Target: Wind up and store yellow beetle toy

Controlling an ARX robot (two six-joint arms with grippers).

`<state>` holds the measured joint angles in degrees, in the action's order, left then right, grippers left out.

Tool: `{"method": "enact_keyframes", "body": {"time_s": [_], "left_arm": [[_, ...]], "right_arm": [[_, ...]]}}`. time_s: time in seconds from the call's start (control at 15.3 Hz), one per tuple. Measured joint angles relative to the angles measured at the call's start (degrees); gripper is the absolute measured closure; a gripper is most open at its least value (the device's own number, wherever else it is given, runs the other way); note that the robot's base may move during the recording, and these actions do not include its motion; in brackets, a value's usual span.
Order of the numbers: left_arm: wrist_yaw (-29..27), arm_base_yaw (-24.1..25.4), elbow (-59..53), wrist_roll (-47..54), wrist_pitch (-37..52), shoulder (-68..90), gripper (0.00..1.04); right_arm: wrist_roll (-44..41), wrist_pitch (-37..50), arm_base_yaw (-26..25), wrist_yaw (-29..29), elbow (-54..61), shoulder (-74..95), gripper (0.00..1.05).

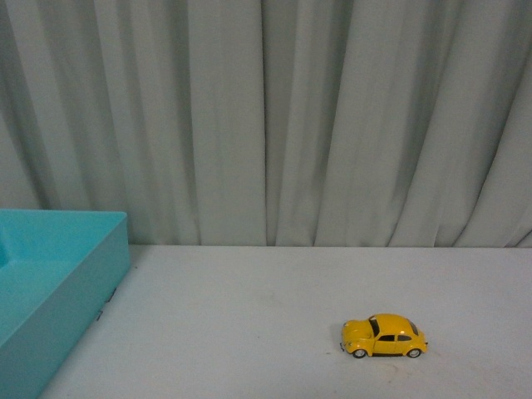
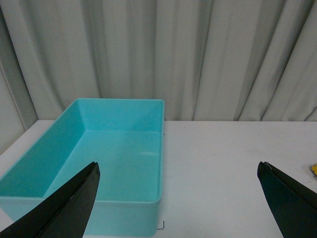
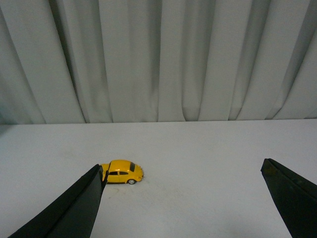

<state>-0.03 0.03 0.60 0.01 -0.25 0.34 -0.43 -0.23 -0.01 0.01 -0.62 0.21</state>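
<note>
One pale pleated curtain (image 1: 266, 116) across the back. One white surface (image 1: 249, 332) beneath. One open turquoise bin (image 1: 75, 283) at far left, cut off by the front view's edge. Two black pincers, both spread wide: left pincer (image 2: 178, 166) facing the bin, right pincer (image 3: 183, 165) facing the toy. One yellow beetle toy (image 1: 383, 335), upright on the surface, right of centre, well apart from the bin, one end hidden behind a right pincer finger (image 3: 84, 203).

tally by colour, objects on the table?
Yellow: 1, beetle toy
Teal: 1, bin
Total: 2
</note>
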Motion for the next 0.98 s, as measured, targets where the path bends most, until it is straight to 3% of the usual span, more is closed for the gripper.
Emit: {"method": "enact_keyframes", "body": {"time_s": [0.72, 0.79, 0.85, 0.98], "left_arm": [[0.0, 0.0, 0.0, 0.0, 0.0, 0.0, 0.07], [0.0, 0.0, 0.0, 0.0, 0.0, 0.0, 0.07], [0.0, 0.0, 0.0, 0.0, 0.0, 0.0, 0.07], [0.0, 0.0, 0.0, 0.0, 0.0, 0.0, 0.07]], "right_arm": [[0.0, 0.0, 0.0, 0.0, 0.0, 0.0, 0.07], [1.7, 1.2, -0.9, -2.7, 0.0, 0.3, 0.07], [6.8, 7.2, -4.6, -10.0, 0.0, 3.2, 0.07], [12.3, 17.2, -10.0, -16.3, 0.0, 13.7, 0.07]]}}
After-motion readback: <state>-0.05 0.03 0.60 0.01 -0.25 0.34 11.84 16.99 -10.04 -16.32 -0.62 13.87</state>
